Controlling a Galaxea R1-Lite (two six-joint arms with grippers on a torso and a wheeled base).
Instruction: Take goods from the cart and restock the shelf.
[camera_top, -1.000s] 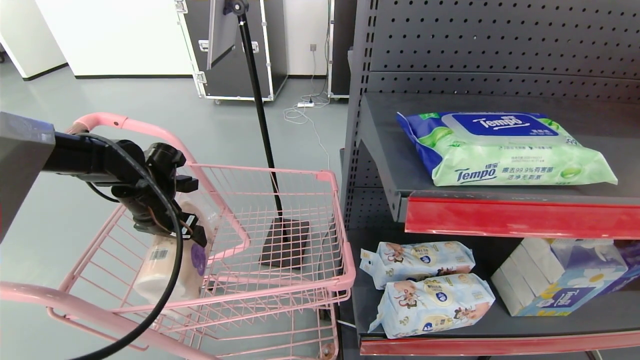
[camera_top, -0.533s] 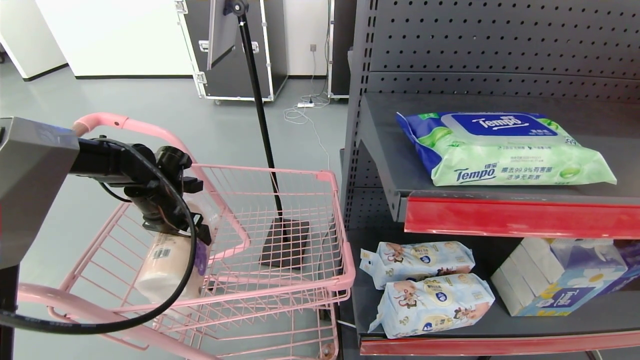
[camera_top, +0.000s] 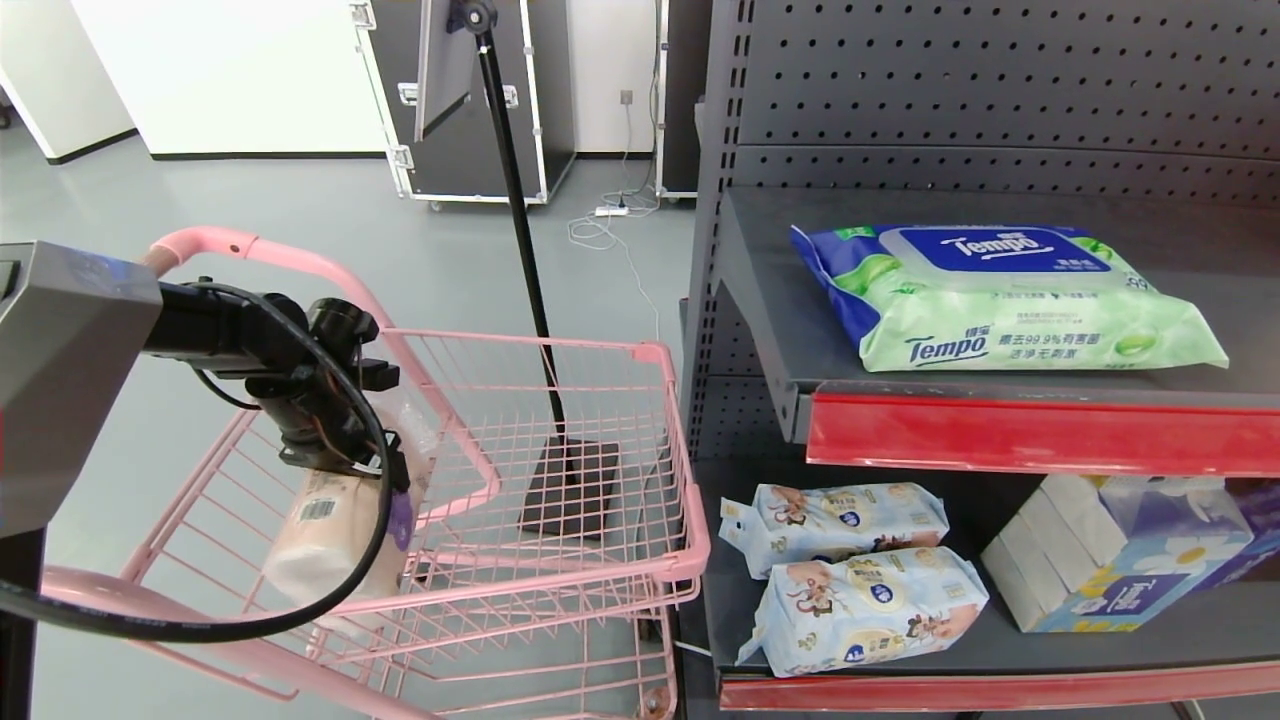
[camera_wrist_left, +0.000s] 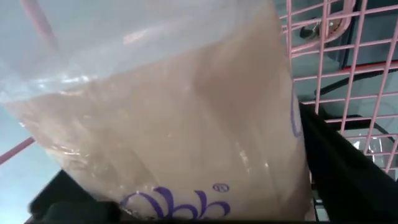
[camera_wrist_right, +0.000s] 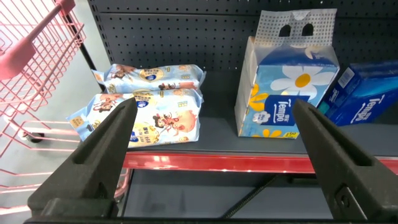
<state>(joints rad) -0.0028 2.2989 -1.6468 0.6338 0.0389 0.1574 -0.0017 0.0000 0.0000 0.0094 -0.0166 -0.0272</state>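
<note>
A beige clear-wrapped pack (camera_top: 322, 525) is being clenched by the left gripper (camera_top: 388, 470) inside the pink wire cart (camera_top: 560, 343), for lifting out. The right gripper (camera_wrist_right: 214, 162) is being held spread, empty.

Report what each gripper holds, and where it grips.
The left gripper clamps the wrapped paper-roll pack at its upper end, inside the cart. The right gripper is open and holds nothing.
</note>
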